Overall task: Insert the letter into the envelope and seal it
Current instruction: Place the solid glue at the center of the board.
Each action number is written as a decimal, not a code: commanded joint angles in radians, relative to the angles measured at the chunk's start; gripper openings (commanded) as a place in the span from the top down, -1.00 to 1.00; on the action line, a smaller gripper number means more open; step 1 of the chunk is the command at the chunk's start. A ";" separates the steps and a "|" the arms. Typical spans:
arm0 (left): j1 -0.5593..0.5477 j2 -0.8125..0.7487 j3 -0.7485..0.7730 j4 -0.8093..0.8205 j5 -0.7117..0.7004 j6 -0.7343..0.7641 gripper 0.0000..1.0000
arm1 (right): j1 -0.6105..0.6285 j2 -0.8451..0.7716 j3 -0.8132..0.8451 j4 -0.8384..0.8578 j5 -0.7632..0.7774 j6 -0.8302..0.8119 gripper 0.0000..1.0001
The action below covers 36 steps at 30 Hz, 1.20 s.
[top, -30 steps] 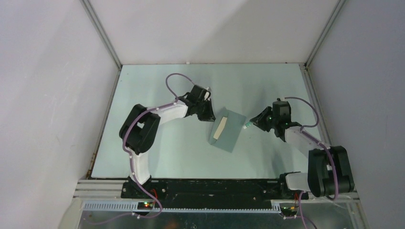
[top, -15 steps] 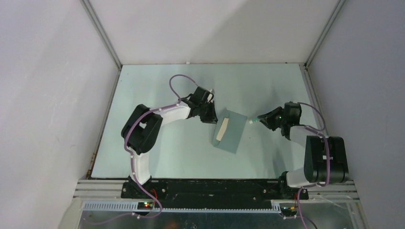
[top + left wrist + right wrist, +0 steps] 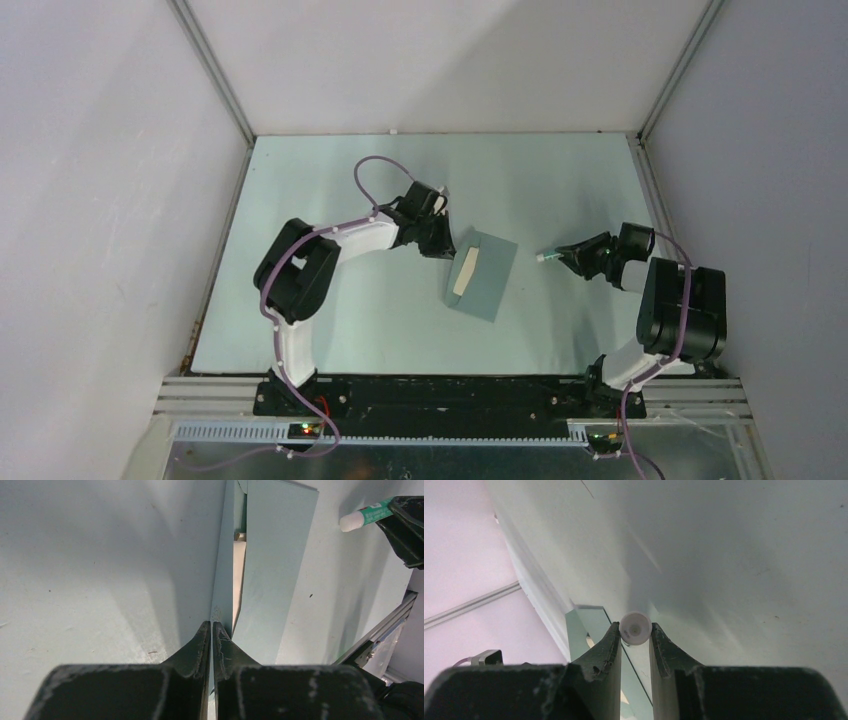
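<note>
One stick in right end effector

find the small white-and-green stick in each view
Top external: small white-and-green stick right of centre, in the right gripper.
Left wrist: top right corner.
Right wrist: centre, end-on, gripped.
Shared landmark: the flat teal-grey paper envelope, seen in all three.

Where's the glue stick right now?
In the top view, the glue stick is on the right side, pinched in the right end effector, a short way right of the envelope.
</note>
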 commanded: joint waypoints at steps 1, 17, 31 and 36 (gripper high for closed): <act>-0.004 -0.030 0.025 0.011 0.009 0.017 0.83 | -0.025 0.048 0.009 -0.062 -0.021 -0.015 1.00; -0.004 -0.051 0.008 0.008 0.003 0.026 0.82 | -0.013 0.129 0.151 -0.323 -0.059 -0.162 0.49; -0.002 -0.056 -0.004 0.011 0.005 0.033 0.82 | 0.015 0.100 0.167 -0.362 -0.015 -0.187 0.00; -0.002 -0.055 -0.006 0.014 0.006 0.032 0.82 | 0.055 0.044 0.185 -0.366 0.028 -0.209 0.01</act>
